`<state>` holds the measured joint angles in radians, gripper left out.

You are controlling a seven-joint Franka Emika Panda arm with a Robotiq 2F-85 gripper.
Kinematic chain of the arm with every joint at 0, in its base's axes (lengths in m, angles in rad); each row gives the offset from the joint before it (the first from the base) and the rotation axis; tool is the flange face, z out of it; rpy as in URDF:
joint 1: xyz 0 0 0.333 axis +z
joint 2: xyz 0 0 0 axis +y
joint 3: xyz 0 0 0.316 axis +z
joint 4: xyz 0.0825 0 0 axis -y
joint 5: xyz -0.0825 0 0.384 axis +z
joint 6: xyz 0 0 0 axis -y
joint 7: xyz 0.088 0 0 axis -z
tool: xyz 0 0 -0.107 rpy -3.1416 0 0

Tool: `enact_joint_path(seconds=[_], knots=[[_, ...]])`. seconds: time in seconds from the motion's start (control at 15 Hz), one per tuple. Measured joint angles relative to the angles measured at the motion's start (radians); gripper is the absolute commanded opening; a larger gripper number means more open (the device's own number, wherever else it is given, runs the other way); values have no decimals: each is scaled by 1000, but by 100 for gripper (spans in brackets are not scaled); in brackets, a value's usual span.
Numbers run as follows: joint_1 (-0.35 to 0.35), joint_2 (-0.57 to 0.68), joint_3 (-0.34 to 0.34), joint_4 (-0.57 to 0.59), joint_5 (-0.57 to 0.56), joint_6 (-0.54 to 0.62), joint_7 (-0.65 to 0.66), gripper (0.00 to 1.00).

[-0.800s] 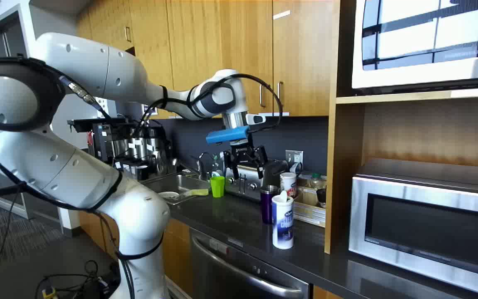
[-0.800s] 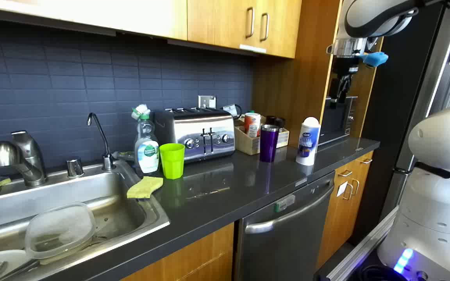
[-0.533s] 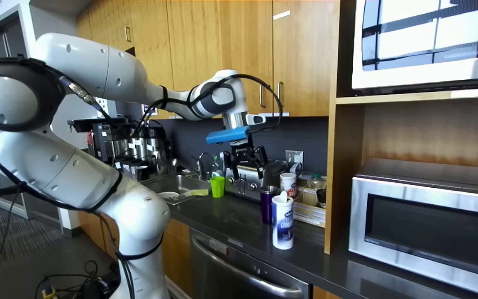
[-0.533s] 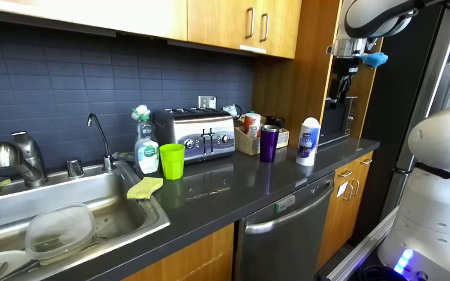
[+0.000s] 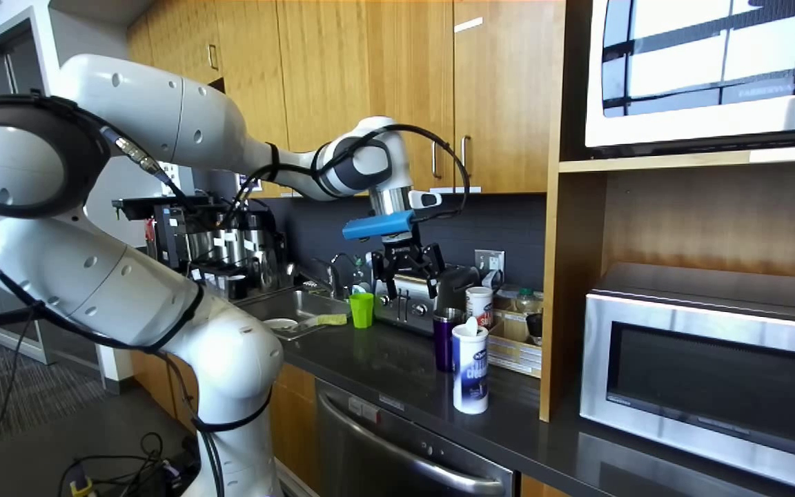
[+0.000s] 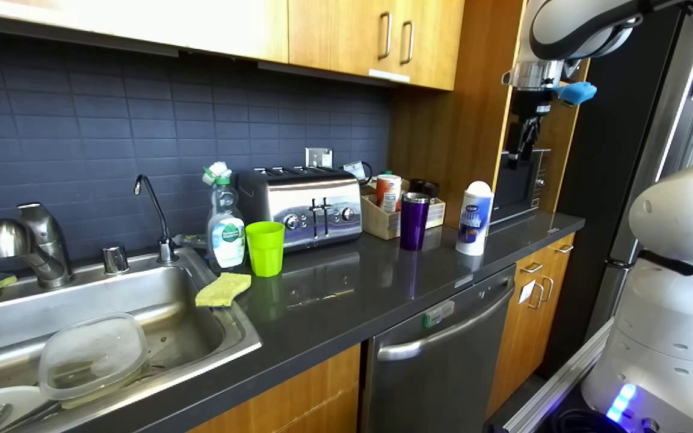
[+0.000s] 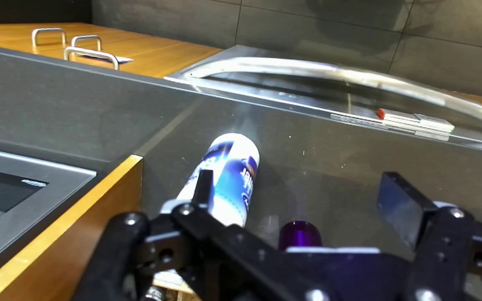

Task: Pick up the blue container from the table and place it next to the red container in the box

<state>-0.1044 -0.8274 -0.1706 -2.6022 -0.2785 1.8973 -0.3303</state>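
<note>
The blue container (image 5: 470, 369) is a white-and-blue canister standing upright on the dark table (image 5: 384, 373). It also shows in an exterior view (image 6: 474, 222) and in the wrist view (image 7: 234, 175). The red container (image 6: 388, 191) stands in the low tan box (image 6: 381, 222) beside the toaster. Both also show in an exterior view, the red container (image 5: 479, 302) behind the purple tumbler and the box (image 5: 516, 353) at the shelf wall. My gripper (image 5: 413, 286) is open and empty above the table. In the wrist view (image 7: 297, 188) its left finger overlaps the blue container, without visible contact.
A purple tumbler (image 6: 414, 221) stands between the blue container and the box. A steel toaster (image 6: 316, 210), a green cup (image 6: 265, 248) and a sink (image 6: 184, 325) lie further along. A wooden panel (image 5: 553, 290) and microwave (image 5: 708, 373) stand beside the blue container.
</note>
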Motion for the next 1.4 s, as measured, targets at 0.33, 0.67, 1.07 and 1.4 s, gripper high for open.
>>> enact_joint_path(seconds=[0.33, 0.67, 1.07, 1.4], knots=[[16, 28, 1, 0, 4, 27, 22, 100], [24, 99, 9, 0, 5, 131, 81, 100], [20, 193, 7, 14, 5, 196, 101, 100], [14, 236, -13, 39, 5, 201, 81, 100]])
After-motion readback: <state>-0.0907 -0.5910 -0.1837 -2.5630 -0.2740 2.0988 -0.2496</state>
